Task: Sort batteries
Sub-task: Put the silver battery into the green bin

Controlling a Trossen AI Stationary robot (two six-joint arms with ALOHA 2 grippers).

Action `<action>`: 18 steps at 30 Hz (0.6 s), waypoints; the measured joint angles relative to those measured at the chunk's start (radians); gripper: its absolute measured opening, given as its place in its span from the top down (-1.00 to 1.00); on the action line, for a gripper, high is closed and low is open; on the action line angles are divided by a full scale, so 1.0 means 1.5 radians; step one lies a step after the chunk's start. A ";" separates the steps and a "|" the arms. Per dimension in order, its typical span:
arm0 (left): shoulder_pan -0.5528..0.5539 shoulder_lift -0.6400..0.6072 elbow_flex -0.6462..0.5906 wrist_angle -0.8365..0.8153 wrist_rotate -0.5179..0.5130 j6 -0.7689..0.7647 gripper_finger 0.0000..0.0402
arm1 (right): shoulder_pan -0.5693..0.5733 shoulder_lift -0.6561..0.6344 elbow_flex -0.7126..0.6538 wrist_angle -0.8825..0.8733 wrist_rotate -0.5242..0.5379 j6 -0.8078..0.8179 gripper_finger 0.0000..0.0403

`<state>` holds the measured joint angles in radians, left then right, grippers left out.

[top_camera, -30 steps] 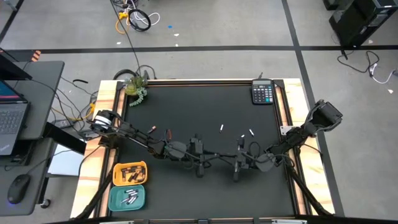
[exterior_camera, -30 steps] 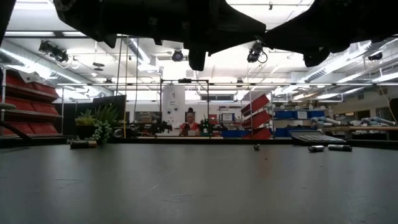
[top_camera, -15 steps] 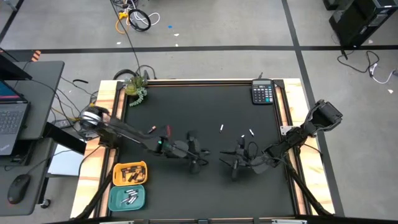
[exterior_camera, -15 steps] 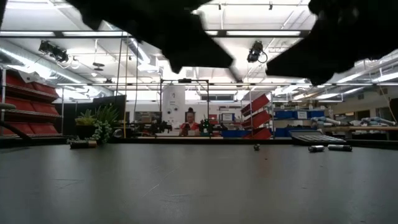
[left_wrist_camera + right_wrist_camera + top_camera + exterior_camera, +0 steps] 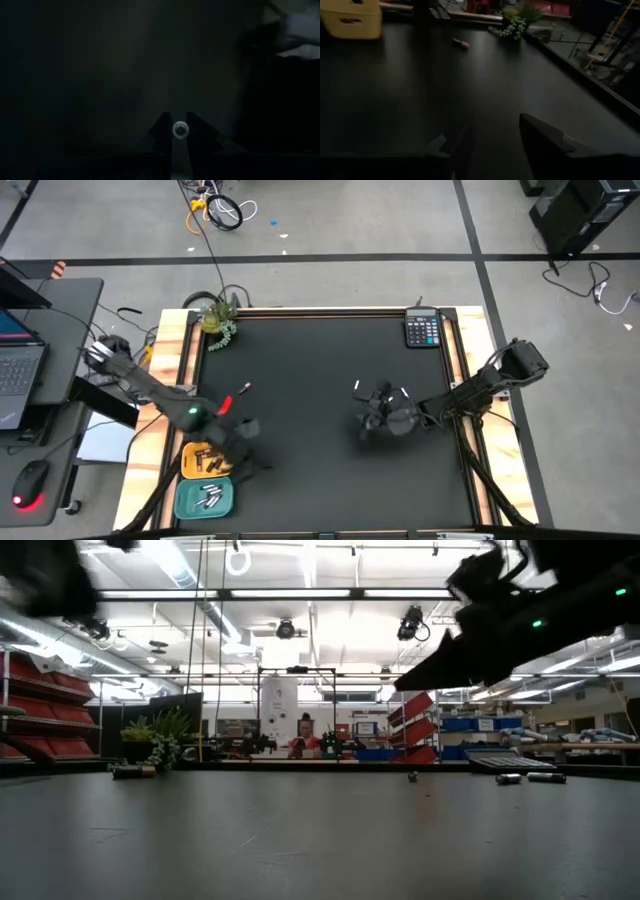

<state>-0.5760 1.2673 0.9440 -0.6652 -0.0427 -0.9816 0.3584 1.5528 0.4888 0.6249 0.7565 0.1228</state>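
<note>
Bright ceiling glare in low view, wrist views dim, arms perhaps motion-blurred

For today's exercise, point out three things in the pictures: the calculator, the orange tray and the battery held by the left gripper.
calculator [image 5: 423, 330], high view, middle of its keypad.
orange tray [image 5: 186, 458], high view, its left rim.
battery [image 5: 180, 130], left wrist view, its round silvery end.

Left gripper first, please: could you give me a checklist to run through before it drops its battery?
1. Left gripper shut on small silvery-ended cylindrical battery: ok.
2. Left gripper above teal plastic tray: not ok, it hangs at the orange plastic tray's edge.
3. Battery type confirmed: cannot tell, only its end shows.
4. Right gripper open, well away from both trays: ok.
</note>
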 joint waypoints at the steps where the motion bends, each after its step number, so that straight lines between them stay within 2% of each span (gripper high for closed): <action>1: -0.020 -0.012 0.000 -0.006 0.007 -0.044 0.80 | -0.012 0.000 0.000 0.001 -0.007 -0.008 0.17; 5: -0.097 -0.046 0.000 -0.010 0.008 -0.203 0.80 | -0.049 0.000 0.000 0.006 -0.014 -0.046 0.20; 9: -0.171 -0.041 0.000 -0.012 0.007 -0.345 0.80 | -0.073 0.000 0.000 0.022 -0.014 -0.095 0.20; 13: -0.233 -0.009 0.000 -0.011 0.008 -0.487 0.79 | -0.090 0.000 0.000 0.048 -0.014 -0.147 0.20; 18: -0.278 0.059 0.000 -0.015 0.008 -0.600 0.70 | -0.108 0.000 0.000 0.071 -0.037 -0.202 0.21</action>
<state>-0.9925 1.3554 0.9440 -0.6876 -0.0308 -1.8819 0.1959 1.5528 0.4885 0.7320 0.7004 -0.1796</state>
